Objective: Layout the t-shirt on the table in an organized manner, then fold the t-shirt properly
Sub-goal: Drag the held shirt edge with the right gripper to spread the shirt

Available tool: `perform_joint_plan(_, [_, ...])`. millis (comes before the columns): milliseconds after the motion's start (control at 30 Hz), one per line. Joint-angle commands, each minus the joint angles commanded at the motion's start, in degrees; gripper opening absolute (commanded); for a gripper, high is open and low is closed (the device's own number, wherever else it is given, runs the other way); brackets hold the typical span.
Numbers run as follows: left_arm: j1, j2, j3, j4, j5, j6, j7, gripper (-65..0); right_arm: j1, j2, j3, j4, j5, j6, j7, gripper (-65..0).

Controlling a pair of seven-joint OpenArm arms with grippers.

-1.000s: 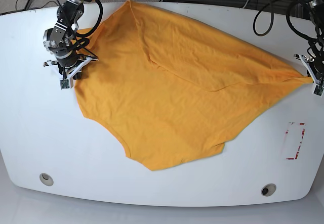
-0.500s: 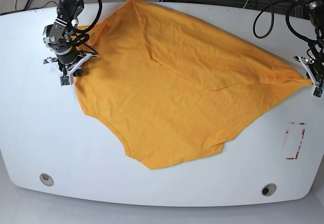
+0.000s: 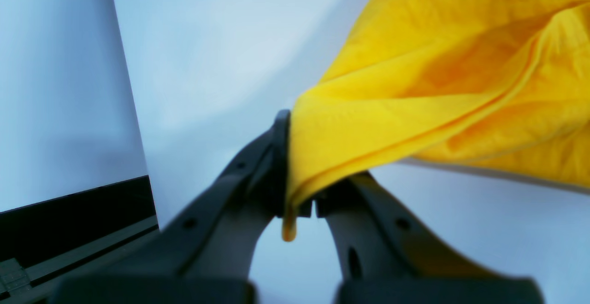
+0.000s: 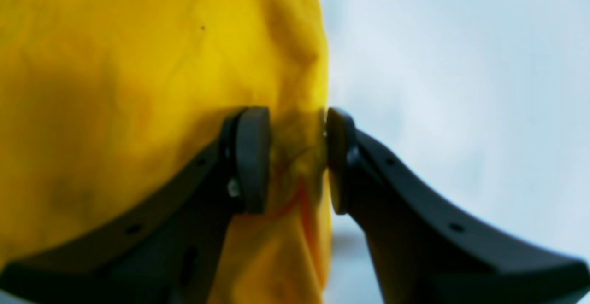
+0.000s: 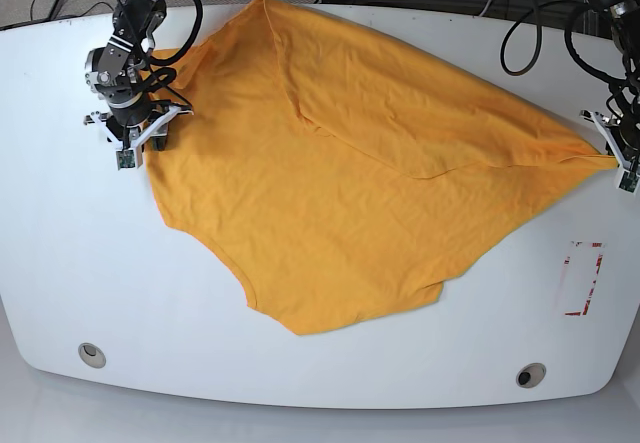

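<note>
Looking through the right wrist view, I find my right gripper [image 4: 297,161] blurred, its jaws parted moderately over the cloth's edge; I can't tell whether it grips. My left gripper [image 3: 302,207] pinches a corner, its tips partly hidden by fabric. The orange-yellow t-shirt [image 5: 320,183] spans the base frame's upper left to right edge, creased, unevenly spread on the table [image 5: 130,293].
</note>
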Motion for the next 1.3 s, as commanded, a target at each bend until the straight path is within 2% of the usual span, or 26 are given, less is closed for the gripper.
perform_joint_plan(533, [0.0,-1.6,0.0,0.0,0.0,0.0,0.0,-65.0,1.9,-0.2,0.0,0.1,0.0,0.00,0.0,-45.0])
perform_joint_plan(700, [-0.1,-1.6,0.1,-0.1,0.0,0.0,0.0,-65.0,3.5,-0.1,0.0,3.2,-0.4,-0.44,-0.2,-45.0])
perform_joint_plan(833, [-0.1,-1.6,0.2,-0.1,0.0,0.0,0.0,-65.0,4.8,-0.1,-0.2,5.3,-0.4,-0.44,-2.5,-44.4])
perform_joint_plan(867, [-0.1,-1.6,0.2,-0.1,0.0,0.0,0.0,-65.0,5.3,-0.1,-0.2,5.3,-0.4,-0.44,-3.2,-43.6])
perform_joint_plan(1000, [-0.1,-1.6,0.2,-0.1,0.0,0.0,0.0,-65.0,7.9,0.2,-0.1,5.0,-0.4,-0.44,-6.4,-32.7])
perform_joint_plan(1133, [-0.1,-1.6,0.2,-0.9,0.0,0.0,0.0,-65.0,9.1,0.2,-0.2,4.9,-0.4,-0.35,-6.4,-24.6])
perform_joint_plan(1300, [-0.2,-1.7,0.2,-2.0,0.0,0.0,0.0,-65.0,12.7,0.0,-0.4,2.6,-0.4,-0.09,-6.4,-21.9])
